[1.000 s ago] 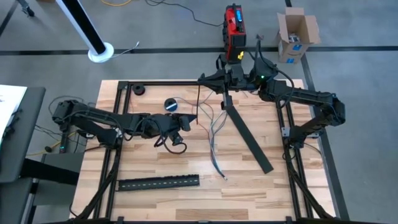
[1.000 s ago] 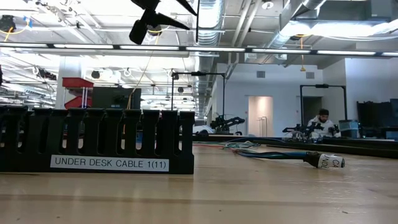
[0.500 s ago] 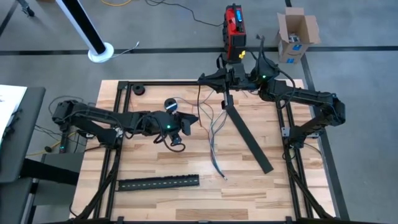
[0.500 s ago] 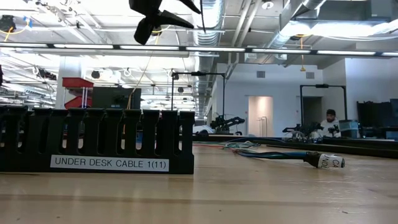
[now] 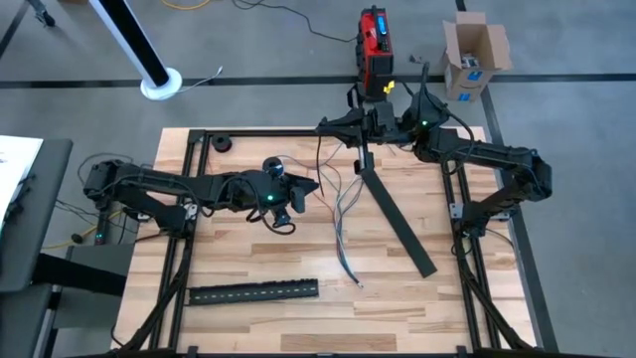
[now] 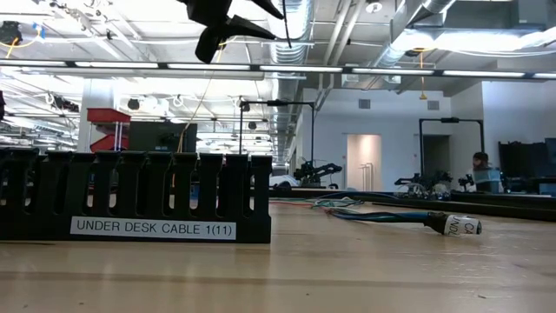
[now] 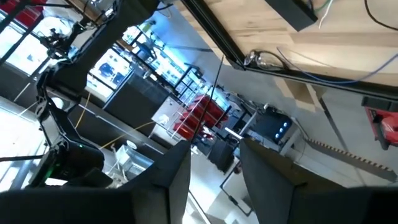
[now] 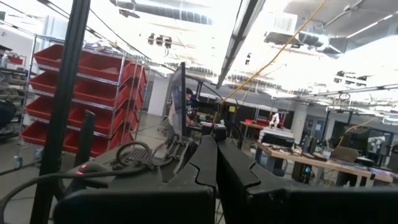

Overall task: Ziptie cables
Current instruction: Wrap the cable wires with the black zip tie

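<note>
My left gripper (image 5: pixel 310 187) hung above the bench's middle, fingers (image 7: pixel 171 180) narrowly parted, a thin black strand (image 7: pixel 214 87) between them. The cables (image 5: pixel 343 214) lay just beside it, trailing toward the near edge. My right gripper (image 5: pixel 328 124) sat at the far edge, fingers (image 8: pixel 205 163) pressed together. Whether I gripped the strand, I couldn't tell.

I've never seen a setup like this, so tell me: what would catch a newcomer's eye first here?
Probably the two dark arms reaching toward each other over the wooden table: the left gripper is open beside a thin dark strand near the middle, while the right gripper sits at the far edge. Between them lies a loose tangle of thin cables, with a long black strip slanting beside it and another lying near the front edge.
</note>
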Robot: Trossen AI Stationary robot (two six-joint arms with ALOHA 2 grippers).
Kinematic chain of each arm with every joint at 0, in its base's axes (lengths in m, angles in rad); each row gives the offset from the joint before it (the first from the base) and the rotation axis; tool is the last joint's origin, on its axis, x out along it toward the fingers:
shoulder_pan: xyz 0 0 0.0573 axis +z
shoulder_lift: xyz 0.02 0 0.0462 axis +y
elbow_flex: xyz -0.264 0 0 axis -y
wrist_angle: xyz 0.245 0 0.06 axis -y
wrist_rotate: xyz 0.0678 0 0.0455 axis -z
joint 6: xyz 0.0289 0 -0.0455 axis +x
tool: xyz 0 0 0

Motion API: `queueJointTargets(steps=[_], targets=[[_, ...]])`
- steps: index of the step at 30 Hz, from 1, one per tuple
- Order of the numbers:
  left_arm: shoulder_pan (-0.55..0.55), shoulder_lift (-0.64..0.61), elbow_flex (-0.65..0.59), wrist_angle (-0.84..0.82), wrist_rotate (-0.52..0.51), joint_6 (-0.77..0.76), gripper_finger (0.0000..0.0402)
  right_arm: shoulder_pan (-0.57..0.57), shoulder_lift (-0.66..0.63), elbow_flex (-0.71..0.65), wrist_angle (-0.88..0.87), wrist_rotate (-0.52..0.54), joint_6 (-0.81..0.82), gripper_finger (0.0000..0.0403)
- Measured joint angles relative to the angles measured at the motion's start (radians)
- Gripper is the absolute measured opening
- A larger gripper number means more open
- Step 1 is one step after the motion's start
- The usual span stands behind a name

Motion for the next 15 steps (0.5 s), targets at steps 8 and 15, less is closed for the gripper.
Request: queueJointTargets(steps=[8, 15], targets=[[-0.011, 0.0, 0.0, 0.0, -0.049, -0.003, 0.0132, 0.0, 0.0, 0.0, 0.014, -0.001, 0.0, 0.0], [-0.018, 0.0, 0.0, -0.001, -0.09, -0.008, 0.0132, 0.0, 0.0, 0.0, 0.013, -0.001, -0.017, 0.0]])
